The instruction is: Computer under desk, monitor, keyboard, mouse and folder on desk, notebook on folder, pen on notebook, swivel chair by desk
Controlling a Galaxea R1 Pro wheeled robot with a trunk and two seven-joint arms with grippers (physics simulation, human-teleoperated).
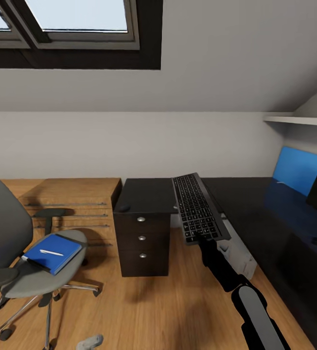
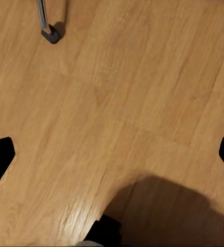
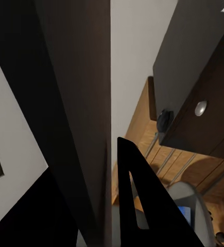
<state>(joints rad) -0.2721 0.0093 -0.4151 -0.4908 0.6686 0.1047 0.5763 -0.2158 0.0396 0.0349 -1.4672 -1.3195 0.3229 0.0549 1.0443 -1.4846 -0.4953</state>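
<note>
Black desk [image 1: 255, 204], right gripper [image 1: 202, 239] clamping raised keyboard [image 1: 197, 206], arm outstretched

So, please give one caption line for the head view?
Right hand holds keyboard above the desk; folder and pen on swivel chair.

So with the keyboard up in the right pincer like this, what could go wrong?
The keyboard is held only at its near end by the right pincer, so it could droop or slip. Its far end hangs over the desk edge and might clip it. The mouse sits near a desk corner and could be knocked off.
</note>
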